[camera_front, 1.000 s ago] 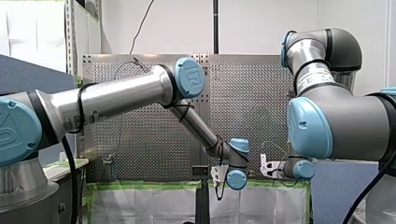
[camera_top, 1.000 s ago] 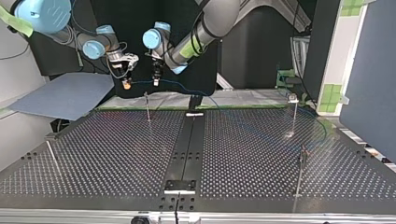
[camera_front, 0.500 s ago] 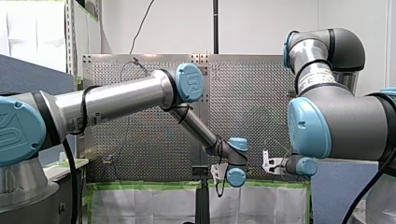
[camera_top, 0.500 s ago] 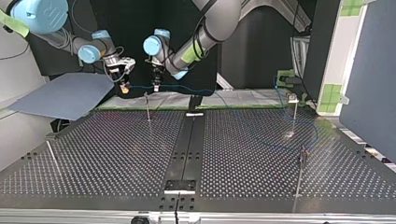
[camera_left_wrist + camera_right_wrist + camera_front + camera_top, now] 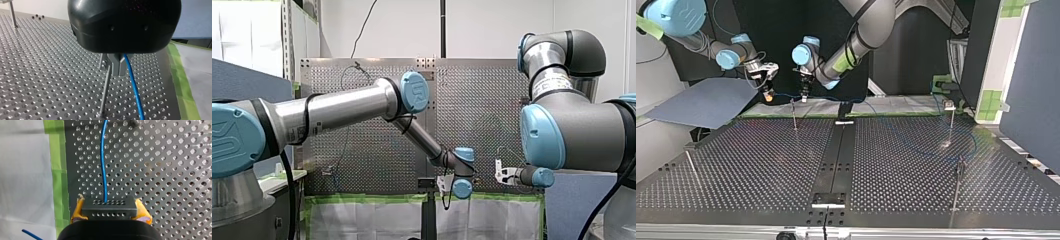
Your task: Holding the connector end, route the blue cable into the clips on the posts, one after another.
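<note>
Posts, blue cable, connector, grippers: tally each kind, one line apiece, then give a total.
posts: 4
blue cable: 1
connector: 1
grippers, my left gripper and my right gripper: 2
total: 8

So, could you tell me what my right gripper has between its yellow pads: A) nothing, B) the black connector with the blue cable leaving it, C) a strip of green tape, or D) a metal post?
B: in the right wrist view my right gripper has its yellow pads pressed on both sides of the black connector, and the blue cable runs out ahead of it.
</note>
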